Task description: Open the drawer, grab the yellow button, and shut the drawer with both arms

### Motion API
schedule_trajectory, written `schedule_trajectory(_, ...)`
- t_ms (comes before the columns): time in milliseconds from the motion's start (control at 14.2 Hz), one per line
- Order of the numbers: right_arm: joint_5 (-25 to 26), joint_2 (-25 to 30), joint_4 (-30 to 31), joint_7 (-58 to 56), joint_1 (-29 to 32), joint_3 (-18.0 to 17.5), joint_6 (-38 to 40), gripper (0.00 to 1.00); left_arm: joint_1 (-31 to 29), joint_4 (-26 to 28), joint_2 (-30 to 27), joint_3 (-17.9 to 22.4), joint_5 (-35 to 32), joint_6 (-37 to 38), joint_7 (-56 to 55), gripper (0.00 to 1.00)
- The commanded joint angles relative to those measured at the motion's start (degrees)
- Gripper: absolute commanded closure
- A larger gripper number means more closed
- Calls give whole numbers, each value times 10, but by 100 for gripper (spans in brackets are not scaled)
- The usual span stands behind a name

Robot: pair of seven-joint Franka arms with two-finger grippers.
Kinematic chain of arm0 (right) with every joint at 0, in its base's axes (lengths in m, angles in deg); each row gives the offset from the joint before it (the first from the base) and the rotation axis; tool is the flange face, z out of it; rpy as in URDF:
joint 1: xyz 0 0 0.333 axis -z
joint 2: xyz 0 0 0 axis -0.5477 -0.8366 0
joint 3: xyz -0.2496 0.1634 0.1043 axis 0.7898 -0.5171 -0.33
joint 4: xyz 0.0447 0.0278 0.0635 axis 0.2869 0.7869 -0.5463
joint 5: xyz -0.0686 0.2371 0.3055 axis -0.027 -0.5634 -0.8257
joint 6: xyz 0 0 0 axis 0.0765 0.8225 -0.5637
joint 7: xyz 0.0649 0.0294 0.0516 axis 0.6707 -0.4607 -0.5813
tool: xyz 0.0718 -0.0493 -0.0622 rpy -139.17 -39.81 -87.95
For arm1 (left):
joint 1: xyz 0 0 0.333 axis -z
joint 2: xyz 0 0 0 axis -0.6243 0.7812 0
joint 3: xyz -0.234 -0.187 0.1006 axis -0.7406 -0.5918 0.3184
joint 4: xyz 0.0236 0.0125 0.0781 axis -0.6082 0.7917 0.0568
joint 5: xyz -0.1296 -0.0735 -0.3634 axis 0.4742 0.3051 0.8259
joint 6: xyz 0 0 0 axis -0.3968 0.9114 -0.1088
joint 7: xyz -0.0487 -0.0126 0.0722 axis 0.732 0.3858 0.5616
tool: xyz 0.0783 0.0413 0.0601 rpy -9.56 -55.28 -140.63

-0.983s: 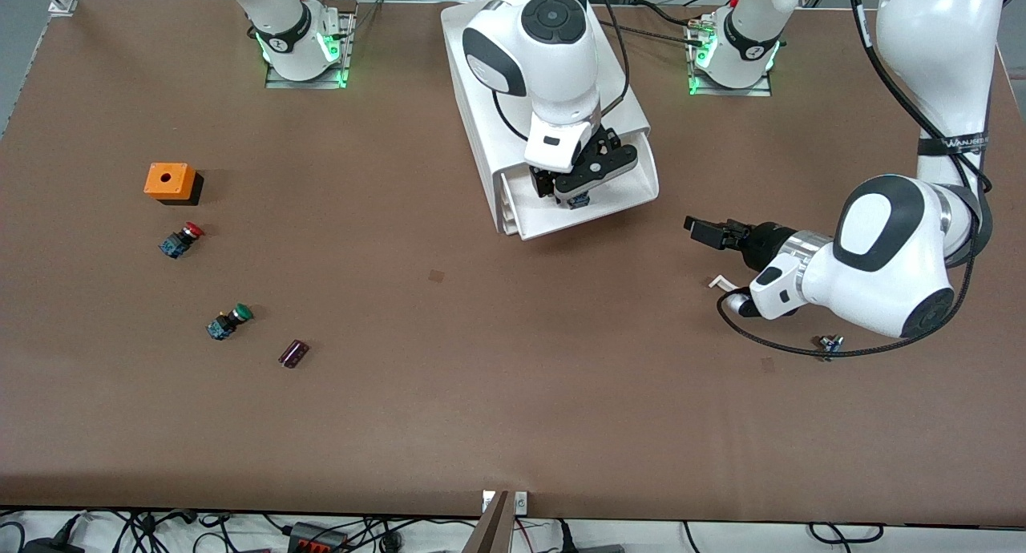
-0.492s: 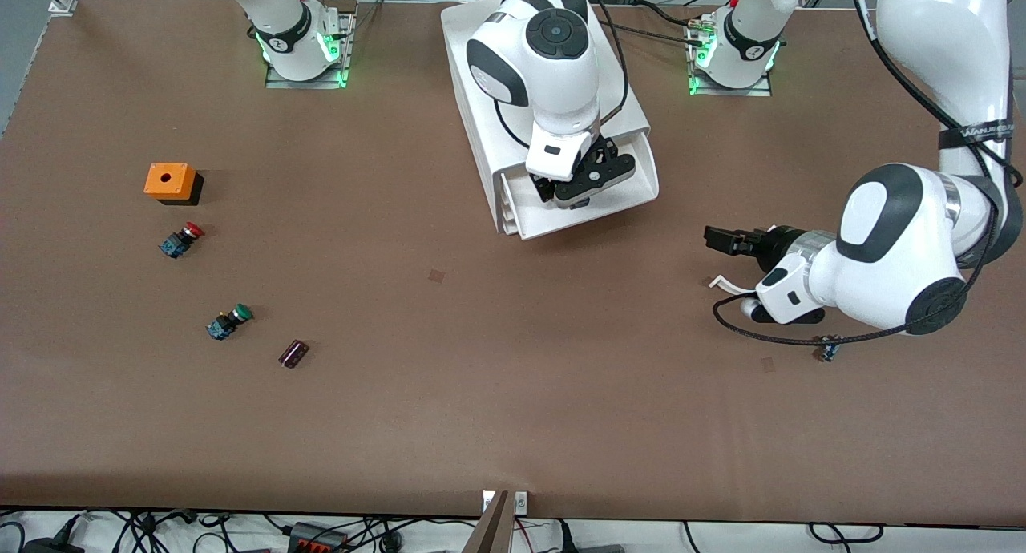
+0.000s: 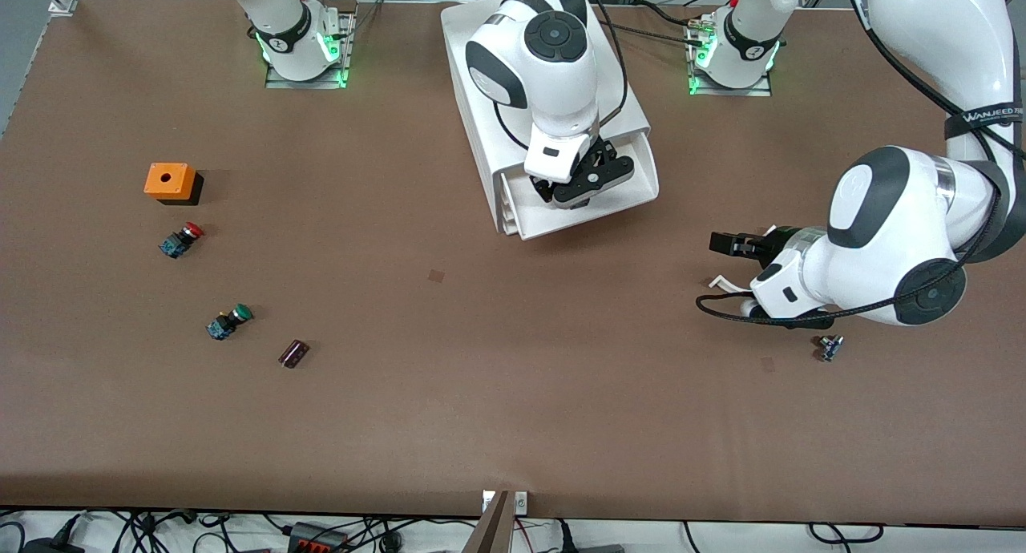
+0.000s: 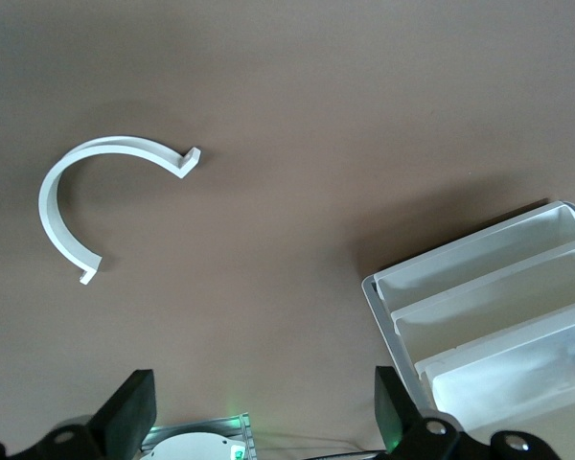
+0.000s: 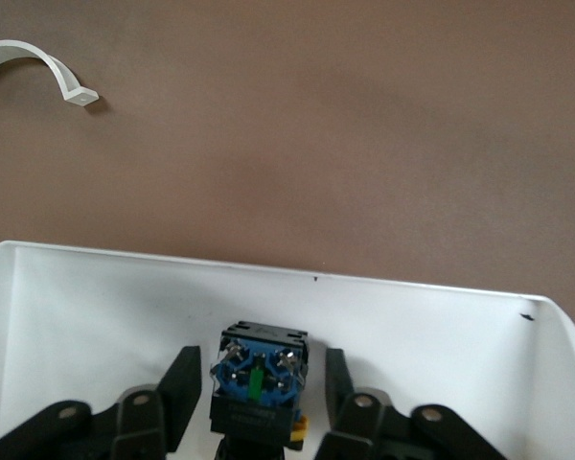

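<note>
In the open drawer, the button was flanked by the right hand, not yet clamped; slippage was judged possible. The left hand, released, waited.

A white drawer is showing a blue-and-black button; at nine o'clock, an orange box is sitting.

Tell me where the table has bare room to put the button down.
The widest bare patch is mid-table, between the open drawer, the dark small part and the left tool. It is well clear of the orange box, red button and green button.
</note>
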State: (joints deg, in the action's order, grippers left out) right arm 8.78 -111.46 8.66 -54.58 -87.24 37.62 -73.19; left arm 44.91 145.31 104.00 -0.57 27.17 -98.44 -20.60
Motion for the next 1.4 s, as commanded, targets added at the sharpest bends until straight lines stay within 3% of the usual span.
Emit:
schedule_trajectory(0, -8, -8, -19, 8, 2, 0, 10, 68, 3, -15, 4, 1, -16, 2, 0, 0)
schedule_trajectory(140, -8, -8, -19, 8, 3, 0, 11, 88, 1, -21, 8, 1, -14, -19, -3, 0)
schedule_trajectory(281, -8, -6, -23, 8, 3, 0, 11, 95, 1, -21, 7, 1, -14, -26, -7, 0)
schedule_trajectory(913, -52, 17, -97, 8, 48, 3, 81, 99, 19, 1, -7, -3, -17, -78, -132, 0)
schedule_trajectory(1335, -14, 39, -83, -30, 148, 24, 177, 100, 41, 104, -49, -14, -17, -185, -157, 0)
